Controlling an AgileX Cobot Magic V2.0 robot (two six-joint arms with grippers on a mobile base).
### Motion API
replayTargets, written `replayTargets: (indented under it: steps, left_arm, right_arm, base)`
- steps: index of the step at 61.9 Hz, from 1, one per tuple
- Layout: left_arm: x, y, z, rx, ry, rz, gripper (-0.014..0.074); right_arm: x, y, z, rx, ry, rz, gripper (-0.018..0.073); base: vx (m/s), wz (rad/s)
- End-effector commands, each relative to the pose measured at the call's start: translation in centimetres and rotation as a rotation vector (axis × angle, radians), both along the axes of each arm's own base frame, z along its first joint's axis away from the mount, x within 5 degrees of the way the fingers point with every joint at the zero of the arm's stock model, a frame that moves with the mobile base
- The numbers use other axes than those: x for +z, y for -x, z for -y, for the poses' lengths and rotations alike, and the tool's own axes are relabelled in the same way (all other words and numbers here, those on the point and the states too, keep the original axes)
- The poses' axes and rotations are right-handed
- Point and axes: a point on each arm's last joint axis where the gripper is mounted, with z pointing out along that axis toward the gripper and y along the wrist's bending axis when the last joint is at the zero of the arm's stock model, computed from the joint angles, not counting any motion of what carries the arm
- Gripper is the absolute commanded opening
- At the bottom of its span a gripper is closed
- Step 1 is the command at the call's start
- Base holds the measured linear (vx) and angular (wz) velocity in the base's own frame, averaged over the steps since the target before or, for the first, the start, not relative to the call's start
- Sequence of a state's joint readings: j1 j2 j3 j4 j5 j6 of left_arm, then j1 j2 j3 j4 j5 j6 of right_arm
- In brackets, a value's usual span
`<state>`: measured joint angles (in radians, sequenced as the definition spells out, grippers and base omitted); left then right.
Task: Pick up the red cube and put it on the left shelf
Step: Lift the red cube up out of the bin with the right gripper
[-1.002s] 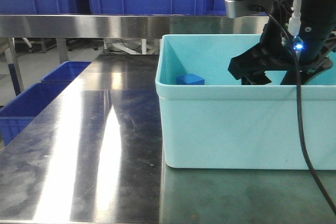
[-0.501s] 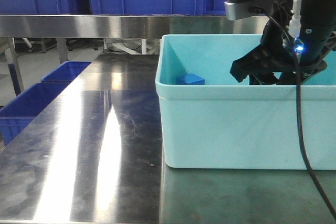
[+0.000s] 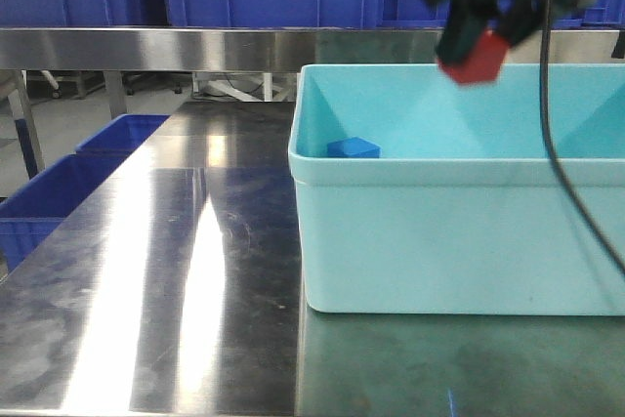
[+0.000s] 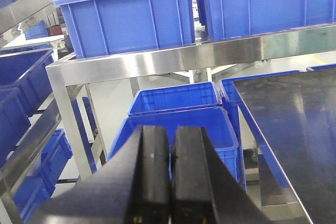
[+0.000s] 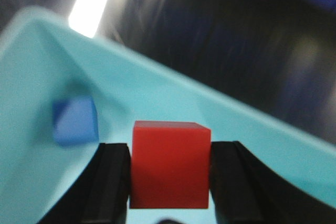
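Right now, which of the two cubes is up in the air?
The red cube, clamped in the right end effector above the tub; the blue cube sits down inside the tub.

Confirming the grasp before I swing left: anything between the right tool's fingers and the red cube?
Nothing: in the right wrist view both black fingers press straight against the red cube, no gap showing.

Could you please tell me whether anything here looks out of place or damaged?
Nothing stands out. The red cube sits squarely in the right gripper above the pale tub, and the blue cube rests inside it. Nothing looks spilled or broken.
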<state>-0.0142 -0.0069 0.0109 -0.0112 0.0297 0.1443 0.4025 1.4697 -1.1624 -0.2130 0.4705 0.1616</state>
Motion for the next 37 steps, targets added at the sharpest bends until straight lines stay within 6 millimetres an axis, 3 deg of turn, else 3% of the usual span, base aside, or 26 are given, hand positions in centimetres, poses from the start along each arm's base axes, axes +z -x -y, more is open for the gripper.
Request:
replayTargets:
  steps: [1, 12, 37]
  left_arm:
    - [0.1, 0.0, 0.0, -0.004, 0.005, 0.069, 0.0106]
    - [0.1, 0.0, 0.0, -0.004, 0.005, 0.069, 0.0106]
    - [0.1, 0.0, 0.0, -0.004, 0.005, 0.069, 0.0106]
  right_arm:
    - [4.9, 1.3, 0.4, 0.037, -0.081, 0.245, 0.0058]
    - [6.0, 3.2, 1.9, 0.039, -0.146, 0.395, 0.0058]
    - [3.8, 9.7, 5.2, 0.024, -0.188, 0.506, 0.0058]
  base:
    - [0.00, 0.00]
    - [0.00, 0.00]
    - [0.00, 0.00]
